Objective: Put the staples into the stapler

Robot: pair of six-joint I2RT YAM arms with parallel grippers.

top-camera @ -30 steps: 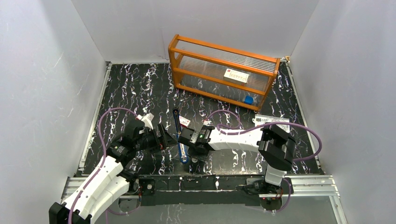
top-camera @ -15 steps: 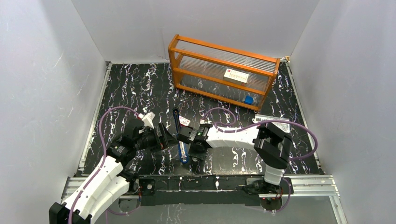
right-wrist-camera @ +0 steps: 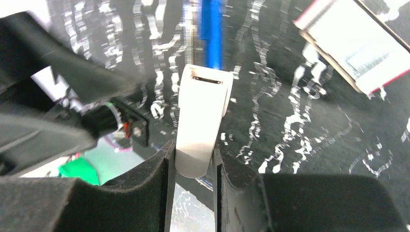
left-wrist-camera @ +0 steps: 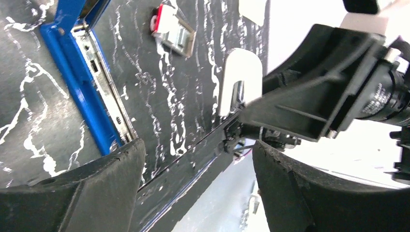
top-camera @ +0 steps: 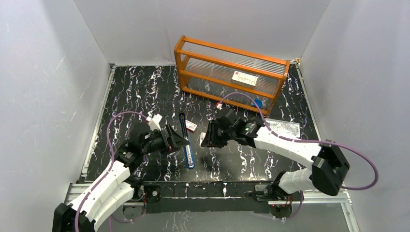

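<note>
The blue stapler (top-camera: 186, 145) lies opened out flat on the black marbled table, its metal channel showing in the left wrist view (left-wrist-camera: 104, 89). The small red-and-white box (top-camera: 191, 126) lies just right of it, with silvery staples (left-wrist-camera: 175, 36) showing at its open end. My left gripper (left-wrist-camera: 196, 164) is open and empty, just left of the stapler (top-camera: 175, 140). My right gripper (right-wrist-camera: 193, 159) is shut on a white rounded object (right-wrist-camera: 200, 121) and holds it above the table right of the stapler. The stapler (right-wrist-camera: 211, 24) and the box (right-wrist-camera: 355, 41) lie beyond it.
An orange rack with clear panels (top-camera: 229, 72) stands at the back, with a small blue thing (top-camera: 257, 103) at its foot. A printed sheet (top-camera: 283, 126) lies at the right. The metal rail of the table's front edge (top-camera: 208, 188) runs below both grippers.
My right arm has swung out to the right and its gripper has drawn back and up from the stapler's near end with the white object. My left gripper has shifted slightly right.
</note>
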